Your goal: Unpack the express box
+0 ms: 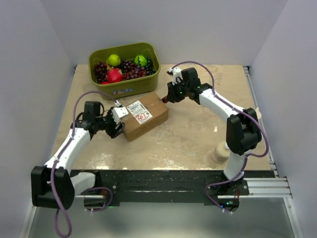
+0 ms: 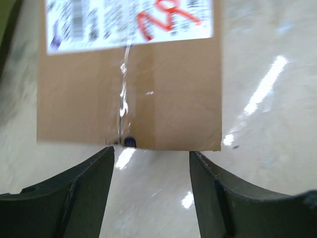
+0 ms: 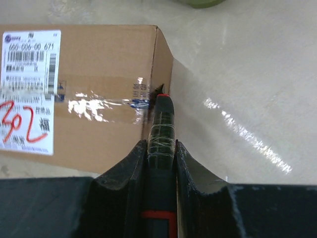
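The express box (image 1: 143, 116) is a brown carton with a white label and red marks, lying closed in the middle of the table. My right gripper (image 3: 161, 145) is shut on a black box cutter (image 3: 162, 129) with red trim. The cutter's tip touches the box's taped seam at its right end edge (image 3: 157, 91). My left gripper (image 2: 151, 158) is open and empty just short of the box's near left end (image 2: 133, 114). In the top view the left gripper (image 1: 118, 124) is at the box's left corner and the right gripper (image 1: 168, 94) at its far right end.
An olive-green bin (image 1: 126, 87) of grapes, apples and other fruit stands just behind the box. A small beige object (image 1: 221, 151) sits by the right arm's base. White walls close in the table on three sides.
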{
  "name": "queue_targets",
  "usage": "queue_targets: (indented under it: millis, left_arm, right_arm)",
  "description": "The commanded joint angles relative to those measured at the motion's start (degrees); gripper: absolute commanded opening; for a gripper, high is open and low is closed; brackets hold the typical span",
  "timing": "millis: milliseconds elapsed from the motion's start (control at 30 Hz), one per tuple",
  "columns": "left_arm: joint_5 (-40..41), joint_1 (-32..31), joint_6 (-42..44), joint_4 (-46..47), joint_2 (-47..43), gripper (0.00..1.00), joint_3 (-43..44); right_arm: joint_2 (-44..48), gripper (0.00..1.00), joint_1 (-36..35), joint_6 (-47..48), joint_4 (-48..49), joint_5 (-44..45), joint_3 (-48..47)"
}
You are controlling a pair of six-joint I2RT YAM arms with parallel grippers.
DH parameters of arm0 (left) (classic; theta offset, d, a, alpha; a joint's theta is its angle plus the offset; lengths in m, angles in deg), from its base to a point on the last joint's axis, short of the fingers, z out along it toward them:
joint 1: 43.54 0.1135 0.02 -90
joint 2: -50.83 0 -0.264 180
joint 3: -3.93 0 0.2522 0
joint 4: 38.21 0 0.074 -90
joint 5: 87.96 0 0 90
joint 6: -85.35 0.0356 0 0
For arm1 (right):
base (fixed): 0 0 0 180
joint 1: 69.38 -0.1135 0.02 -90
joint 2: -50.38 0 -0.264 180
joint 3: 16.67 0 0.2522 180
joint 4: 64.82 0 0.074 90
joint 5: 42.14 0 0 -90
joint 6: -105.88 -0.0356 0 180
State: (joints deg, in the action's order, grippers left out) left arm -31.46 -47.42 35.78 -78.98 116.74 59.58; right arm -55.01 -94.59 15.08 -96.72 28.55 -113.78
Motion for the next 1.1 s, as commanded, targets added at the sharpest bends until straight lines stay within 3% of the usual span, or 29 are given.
queue_targets:
  millis: [0, 167, 333, 467, 600, 767, 1067]
  left_arm:
    - [-9.3, -8.0, 1.0, -0.5, -2.1, 0.67, -1.0]
    - [-10.2, -11.8, -1.3, -2.2, -2.2, 0.70, 4.3]
    - [-2.6, -10.6, -7.3, 5.2, -3.0, 0.77, 11.1]
    - [5.1, -8.3, -14.7, 10.2, 0.9, 0.75, 13.0]
    - [13.1, -5.3, -16.5, 16.9, 3.1, 0.74, 10.9]
    - [19.5, -3.2, -14.9, 18.1, 5.8, 0.74, 8.6]
    - [16.5, -4.6, -11.3, 12.5, 6.8, 0.72, 2.7]
  right_arm:
    - [0.4, 0.00, -1.6, 2.7, 3.5, 0.2, -4.8]
    - [1.6, 0.00, -1.5, 6.0, 1.7, 6.8, -5.8]
    - [8.8, 0.00, 0.3, 10.5, -0.9, 12.6, -4.6]
    - [18.1, 0.00, 0.4, 12.1, -6.7, 15.7, 1.0]
    - [24.4, 0.00, 0.3, 14.1, -13.4, 14.3, 5.6]
    - [28.6, 0.00, 0.3, 14.5, -18.7, 11.7, 9.5]
    - [24.8, 0.00, -0.4, 13.8, -18.6, 8.2, 9.8]
